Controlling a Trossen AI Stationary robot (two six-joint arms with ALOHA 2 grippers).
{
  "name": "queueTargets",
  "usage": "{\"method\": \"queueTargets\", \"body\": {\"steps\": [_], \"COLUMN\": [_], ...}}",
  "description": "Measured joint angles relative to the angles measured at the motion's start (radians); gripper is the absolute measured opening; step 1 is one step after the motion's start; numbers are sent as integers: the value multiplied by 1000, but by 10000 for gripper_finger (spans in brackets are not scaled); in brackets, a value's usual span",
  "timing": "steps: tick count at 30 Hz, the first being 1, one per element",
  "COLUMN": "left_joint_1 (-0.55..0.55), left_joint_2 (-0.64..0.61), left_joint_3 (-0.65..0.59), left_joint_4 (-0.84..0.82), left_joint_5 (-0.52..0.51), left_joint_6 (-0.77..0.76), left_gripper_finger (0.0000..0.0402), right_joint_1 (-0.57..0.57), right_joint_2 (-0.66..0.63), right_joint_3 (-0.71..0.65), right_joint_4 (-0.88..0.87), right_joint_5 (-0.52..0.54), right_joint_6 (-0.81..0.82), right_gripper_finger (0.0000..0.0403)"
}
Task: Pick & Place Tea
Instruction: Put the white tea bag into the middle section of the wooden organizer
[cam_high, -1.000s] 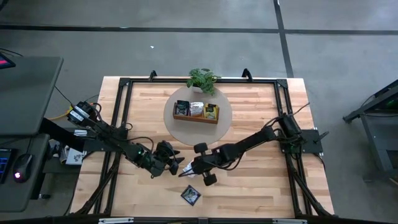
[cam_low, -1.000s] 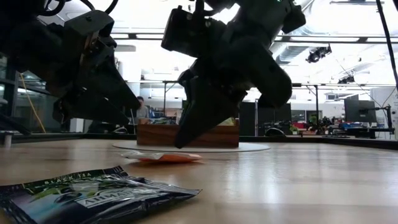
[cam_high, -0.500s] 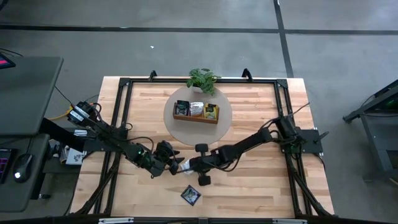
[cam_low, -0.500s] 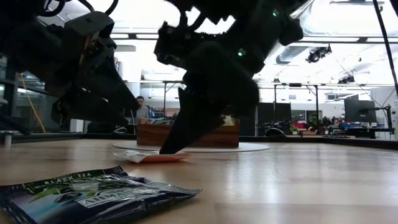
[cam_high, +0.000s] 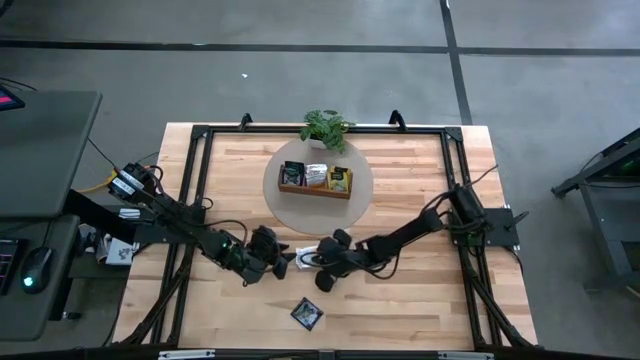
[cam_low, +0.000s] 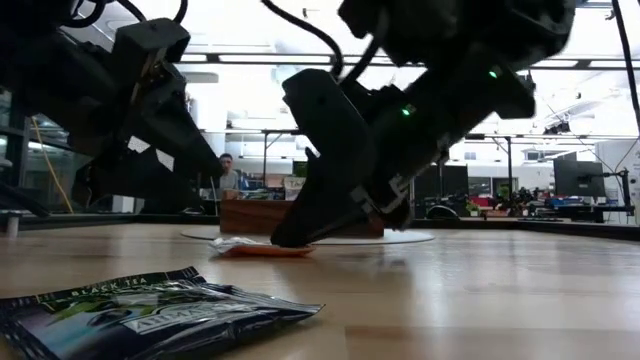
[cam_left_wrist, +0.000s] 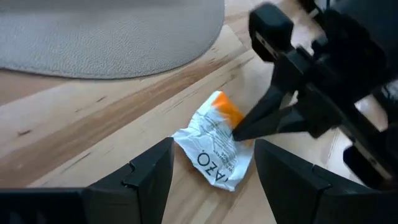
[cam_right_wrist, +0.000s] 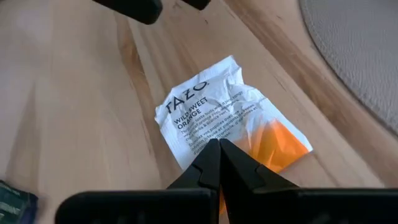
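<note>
Since a second ago my right arm has swung lower and slightly away from the left one, and my right pincer (cam_right_wrist: 219, 163) has come down from above the wood to the orange and white tea sachet (cam_right_wrist: 231, 127). Its two fingers are pressed together into one point, and that point rests on the crumpled sachet near its orange end; I grip nothing between them. The sachet lies flat on the table (cam_high: 420, 290), right under my tip.

Just past the sachet, facing me, my left pincer (cam_left_wrist: 211, 163) hangs low with its fingers spread wide, empty, the sachet lying in front of the gap.

Behind my tip, nearer the table's front edge, a dark black tea sachet (cam_high: 307, 314) lies alone on the wood.

Farther off, beyond both pincers, a round grey mat (cam_high: 358, 200) carries a wooden tray (cam_high: 315, 192) with more sachets (cam_high: 316, 176) standing in its compartments, and a small potted plant (cam_high: 325, 127) stands behind that.
</note>
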Motion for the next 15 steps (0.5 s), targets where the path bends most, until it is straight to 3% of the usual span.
{"method": "queueTargets", "body": {"steps": [6,15], "left_joint_1": [31,117], "left_joint_2": [38,89], "left_joint_3": [0,2], "left_joint_4": [3,15], "left_joint_5": [38,213], "left_joint_6": [-111,-207], "left_gripper_finger": [221,220], "right_joint_1": [23,24], "right_joint_2": [4,9], "right_joint_3": [-36,-37], "right_joint_4": [79,109], "right_joint_5": [73,107], "right_joint_6": [76,75], "right_gripper_finger": [0,0]}}
